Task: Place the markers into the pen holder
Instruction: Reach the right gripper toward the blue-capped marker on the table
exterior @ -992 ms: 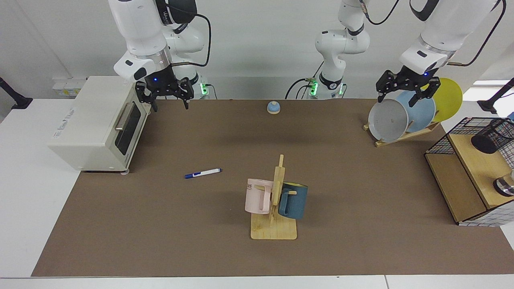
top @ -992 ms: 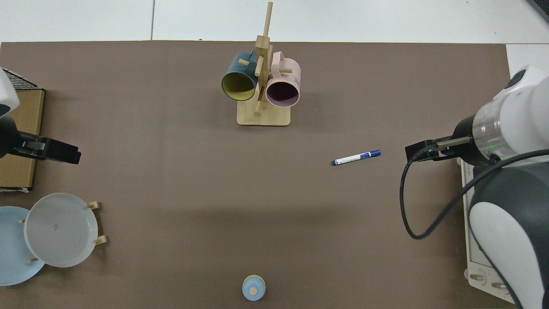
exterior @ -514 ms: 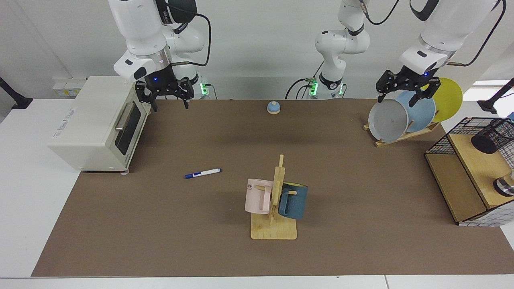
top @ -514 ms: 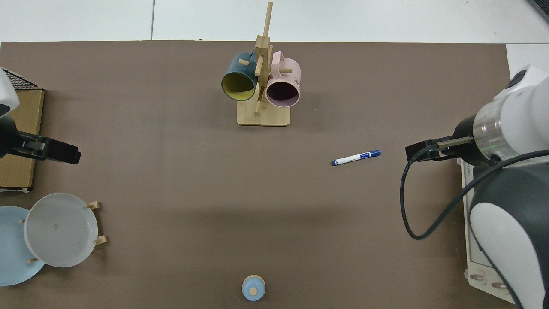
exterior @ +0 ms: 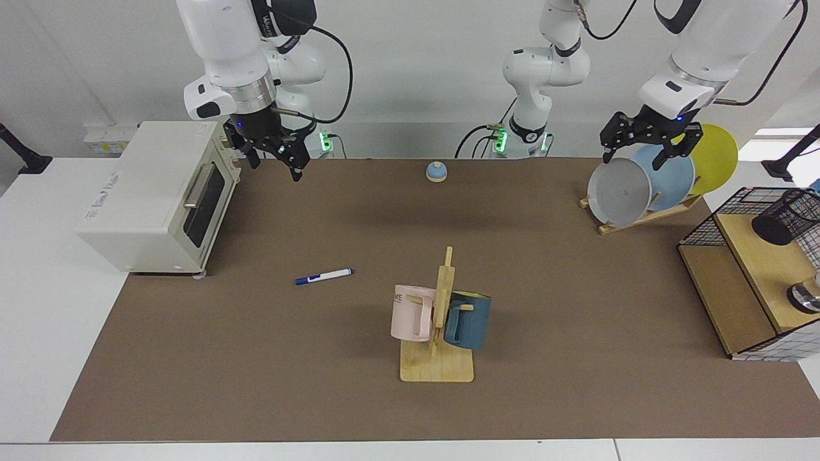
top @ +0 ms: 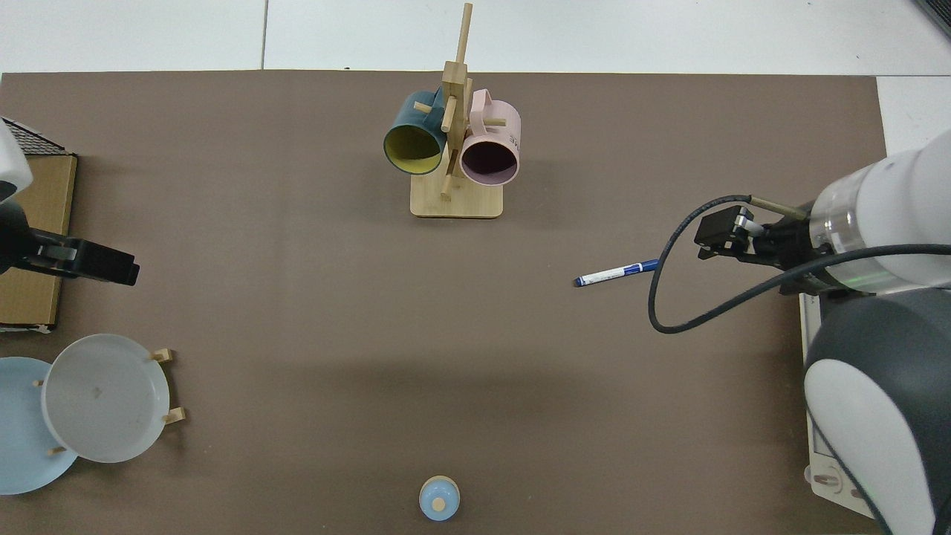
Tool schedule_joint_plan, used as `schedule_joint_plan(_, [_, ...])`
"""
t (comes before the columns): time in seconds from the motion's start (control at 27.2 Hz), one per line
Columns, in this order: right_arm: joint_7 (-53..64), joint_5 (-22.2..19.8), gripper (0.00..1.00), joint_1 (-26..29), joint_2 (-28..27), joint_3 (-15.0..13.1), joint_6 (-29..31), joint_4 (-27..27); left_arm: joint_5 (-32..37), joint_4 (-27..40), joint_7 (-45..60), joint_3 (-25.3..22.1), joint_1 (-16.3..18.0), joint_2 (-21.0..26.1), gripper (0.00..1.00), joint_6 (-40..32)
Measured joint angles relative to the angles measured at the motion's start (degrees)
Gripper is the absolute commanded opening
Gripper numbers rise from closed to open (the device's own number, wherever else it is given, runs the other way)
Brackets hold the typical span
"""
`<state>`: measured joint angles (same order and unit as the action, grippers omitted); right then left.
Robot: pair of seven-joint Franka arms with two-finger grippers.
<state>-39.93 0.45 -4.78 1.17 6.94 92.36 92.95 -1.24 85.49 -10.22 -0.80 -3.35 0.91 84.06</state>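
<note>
A brown mat covers the desk (exterior: 256, 384), with white wall behind the two arm bases. Taking the mug rack (exterior: 437, 358) in the middle as the landmark and going from the facing view's left: far to its left sits a cream toaster oven (exterior: 154, 198). The right hand (exterior: 274, 160) hangs above the desk's back edge beside that oven, fingers spread wide and empty. The marker (exterior: 323, 276) lies flat on the mat just left of the rack and a little behind it, well apart from that hand.

Far to the rack's right, the left hand (exterior: 647, 146) waits over the plate rack (exterior: 640, 214), fingers apart, holding nothing. Farther right again, the pen holder (exterior: 785, 218) stands upright on a wooden shelf inside the wire basket (exterior: 705, 224), at the view's edge.

Nothing of the task is done yet. The risks, as I judge them: the slim marker may roll or skid if the fingers close off-centre; the holder is far from the marker, so the carry is long or needs a handover; and the basket's wires crowd the holder's mouth, so a poorly aimed drop may miss.
</note>
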Motion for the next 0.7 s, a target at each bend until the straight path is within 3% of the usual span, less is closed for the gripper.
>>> schedule_joint_plan(0.33, [-34.67,3.43,1.0,-1.59,0.07,0.01,6.38,1.67,0.0,0.0,0.02,0.0,0.01,0.0,1.0,-0.35])
schedule_joint_plan(0.7, [-46.23,3.71,0.98,-0.89,-0.55,-0.36,9.33,9.04,0.0,0.0,0.03,0.0,0.02,0.0,1.0,-0.61])
